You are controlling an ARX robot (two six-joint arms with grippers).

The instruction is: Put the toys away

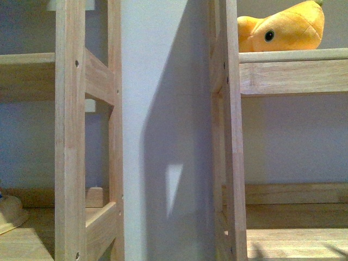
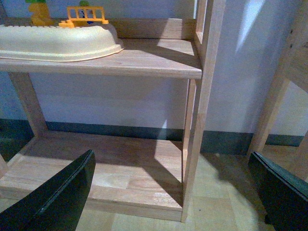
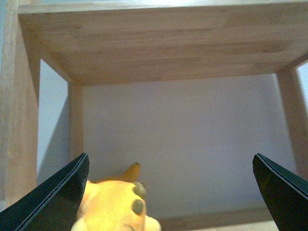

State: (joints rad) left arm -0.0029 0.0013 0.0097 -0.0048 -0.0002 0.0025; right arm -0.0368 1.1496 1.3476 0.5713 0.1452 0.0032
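Your plush toy (image 1: 283,30) at two o'clock on the wooden shelf (image 1: 293,68), both tools spread apart, left tool (image 2: 175,192), right tool (image 3: 171,192), nothing gripped.

Honestly, nothing readable from any of my cameras here. No letters, numbers, logos or labels on the wooden shelves (image 1: 293,76), the plush toy (image 1: 283,30), the cream tray (image 2: 62,43) or the little yellow fence piece (image 2: 86,14).
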